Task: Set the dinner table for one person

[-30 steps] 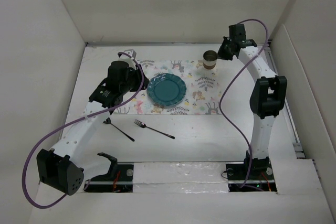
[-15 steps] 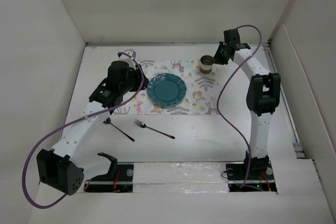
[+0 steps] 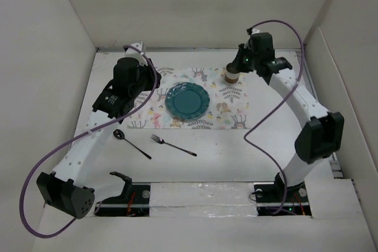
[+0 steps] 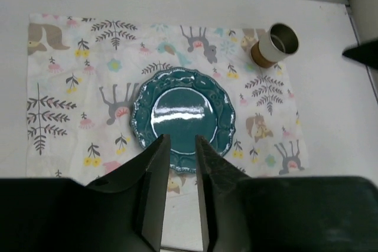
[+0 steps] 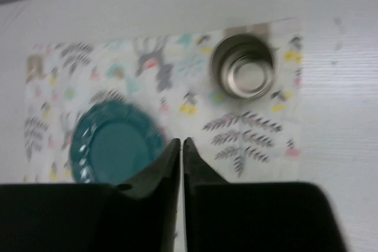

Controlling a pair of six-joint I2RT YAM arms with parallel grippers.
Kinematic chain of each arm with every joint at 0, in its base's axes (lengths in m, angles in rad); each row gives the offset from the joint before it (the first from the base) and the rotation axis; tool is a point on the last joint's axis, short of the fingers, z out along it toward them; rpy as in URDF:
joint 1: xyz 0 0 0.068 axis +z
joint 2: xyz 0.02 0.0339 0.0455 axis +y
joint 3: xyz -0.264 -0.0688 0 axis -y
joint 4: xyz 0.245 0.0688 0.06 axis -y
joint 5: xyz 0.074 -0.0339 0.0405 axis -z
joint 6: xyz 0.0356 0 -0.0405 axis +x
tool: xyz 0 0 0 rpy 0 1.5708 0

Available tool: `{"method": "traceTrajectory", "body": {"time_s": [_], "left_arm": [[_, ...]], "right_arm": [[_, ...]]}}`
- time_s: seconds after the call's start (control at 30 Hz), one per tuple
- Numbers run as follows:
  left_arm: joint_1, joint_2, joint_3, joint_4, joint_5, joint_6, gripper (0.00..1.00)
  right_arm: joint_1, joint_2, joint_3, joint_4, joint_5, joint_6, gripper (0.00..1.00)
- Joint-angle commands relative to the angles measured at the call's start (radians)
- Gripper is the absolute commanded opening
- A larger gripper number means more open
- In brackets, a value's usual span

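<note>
On the white dinner table (image 3: 236,151) a floral placemat (image 3: 227,110) holds a teal plate (image 3: 188,100) in its middle and a small metal cup (image 3: 233,73) with a brown band at its far right corner. A fork (image 3: 172,145) and a spoon (image 3: 131,144) lie on the bare table in front of the mat. My left gripper (image 4: 182,140) hangs high over the mat's left part (image 3: 139,79), empty, its jaws a narrow gap apart. My right gripper (image 5: 181,141) is shut and empty, raised just right of the cup (image 3: 242,60).
White walls close in the table at the back and on the left (image 3: 71,22). A raised white panel (image 3: 342,87) runs along the right side. The arm bases and a metal rail (image 3: 201,193) sit at the near edge.
The right arm swung its gripper left toward the cup and its elbow out to the right. The cup shifted slightly left. The left gripper moved up and back-left, uncovering the spoon's bowl.
</note>
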Motion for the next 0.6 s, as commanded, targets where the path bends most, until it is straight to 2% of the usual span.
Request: {"method": "traceTrajectory", "body": {"time_s": [0.0, 0.03, 0.07, 0.13, 0.17, 0.23, 0.27, 0.37, 0.4, 0.5, 0.57], "left_arm": [[-0.001, -0.014, 0.054, -0.003, -0.071, 0.012, 0.18], [-0.001, -0.019, 0.060, -0.006, -0.094, 0.010, 0.08], [0.008, -0.021, 0.068, -0.014, -0.100, 0.006, 0.01], [0.008, -0.025, 0.101, -0.023, -0.118, 0.003, 0.00], [0.008, -0.019, 0.153, -0.048, -0.134, -0.008, 0.00], [0.008, -0.019, 0.169, -0.054, -0.144, -0.010, 0.00], [0.008, -0.014, 0.224, -0.077, -0.161, -0.019, 0.00], [0.008, -0.013, 0.271, -0.097, -0.172, -0.033, 0.16], [0.008, -0.017, 0.285, -0.101, -0.172, -0.037, 0.24], [0.008, -0.039, 0.298, -0.105, -0.169, -0.053, 0.32], [0.008, -0.053, 0.298, -0.112, -0.183, -0.060, 0.33]], "right_arm": [[0.149, -0.153, -0.210, 0.118, -0.163, -0.101, 0.00], [0.192, -0.209, -0.323, 0.138, -0.192, -0.113, 0.00], [0.296, -0.229, -0.371, 0.149, -0.200, -0.133, 0.00], [0.410, -0.254, -0.439, 0.160, -0.167, -0.144, 0.00], [0.556, -0.265, -0.503, 0.172, -0.110, -0.156, 0.00], [0.592, -0.262, -0.515, 0.192, -0.098, -0.153, 0.01], [0.643, -0.242, -0.529, 0.215, -0.104, -0.153, 0.15], [0.703, -0.193, -0.522, 0.235, -0.069, -0.173, 0.42], [0.737, -0.150, -0.493, 0.229, -0.065, -0.186, 0.52], [0.780, -0.078, -0.430, 0.208, -0.016, -0.222, 0.58], [0.818, 0.005, -0.391, 0.185, 0.023, -0.251, 0.59]]}}
